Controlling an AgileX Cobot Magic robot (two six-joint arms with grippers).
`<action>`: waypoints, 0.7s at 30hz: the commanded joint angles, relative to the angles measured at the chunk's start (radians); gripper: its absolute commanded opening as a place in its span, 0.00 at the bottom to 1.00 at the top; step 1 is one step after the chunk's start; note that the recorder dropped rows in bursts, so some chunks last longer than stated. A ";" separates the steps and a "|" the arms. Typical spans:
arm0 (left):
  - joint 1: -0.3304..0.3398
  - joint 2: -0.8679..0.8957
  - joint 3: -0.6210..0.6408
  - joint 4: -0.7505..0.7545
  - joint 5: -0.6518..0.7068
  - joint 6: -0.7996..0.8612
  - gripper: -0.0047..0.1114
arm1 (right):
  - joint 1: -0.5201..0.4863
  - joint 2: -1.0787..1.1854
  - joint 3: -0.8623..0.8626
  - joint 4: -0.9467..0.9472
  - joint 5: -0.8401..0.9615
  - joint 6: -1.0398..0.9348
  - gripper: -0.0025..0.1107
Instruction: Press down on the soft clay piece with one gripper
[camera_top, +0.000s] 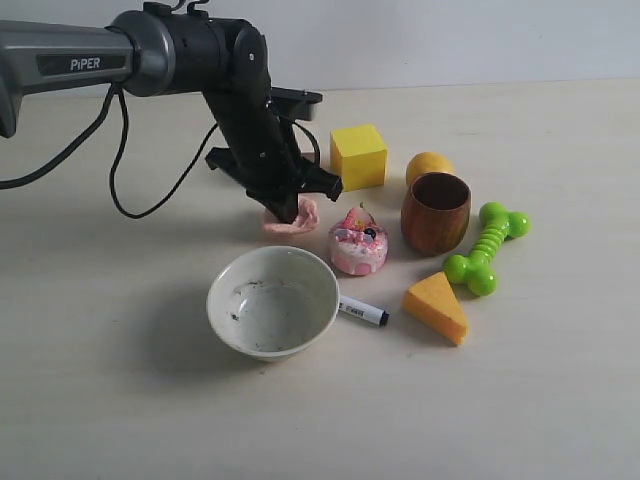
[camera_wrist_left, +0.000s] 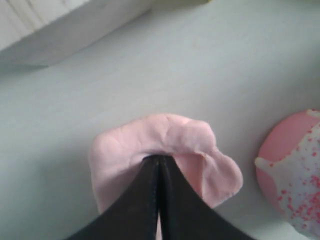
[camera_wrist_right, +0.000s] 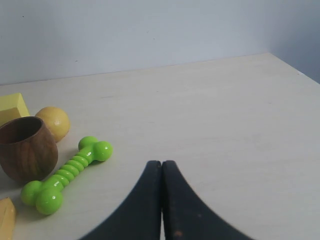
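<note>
So, table (camera_top: 560, 400): pale top; far edge meets a light wall; the near side and the right are bare, open room
Left arm (camera_top: 80, 60): dark grey and black, reaches in from the left, black cables hang beneath; white lettering reads "PiPER"
Left gripper (camera_top: 283, 208): jaws together, tips pushed down into the clay
Right gripper (camera_wrist_right: 161, 165): jaws closed together, holding nothing, above bare table near its right edge; unseen in the exterior view
Bowl (camera_top: 215, 290): white, upright, nearest the camera; dark specks and smears inside
Wooden cup (camera_top: 435, 215): upright, right of the cake; dark inside, bottom hidden
Bone toy (camera_top: 487, 247): green, ribbed, just right of the cup
Yellow cube (camera_top: 358, 156): behind the cluster, near the gripper
Toy cake (camera_top: 358, 246): pink and white, just beside the clay
Cheese wedge (camera_top: 436, 306): orange, right of the marker
Yellow ball (camera_top: 428, 165): behind the cup
Marker (camera_top: 362, 312): white with black cap, touching the bowl's right side; print unreadable
Soft clay piece (camera_wrist_left: 170, 135): pale pink, flat on the table under the left gripper, dented around the tips
</note>
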 joint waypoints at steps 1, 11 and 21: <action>0.003 -0.004 0.003 -0.009 0.007 0.002 0.04 | 0.001 -0.007 0.005 -0.004 -0.009 0.000 0.02; 0.003 -0.004 0.003 -0.009 -0.023 0.002 0.04 | 0.001 -0.007 0.005 -0.004 -0.009 0.000 0.02; 0.003 -0.002 0.003 -0.009 -0.020 0.004 0.04 | 0.001 -0.007 0.005 -0.004 -0.009 0.000 0.02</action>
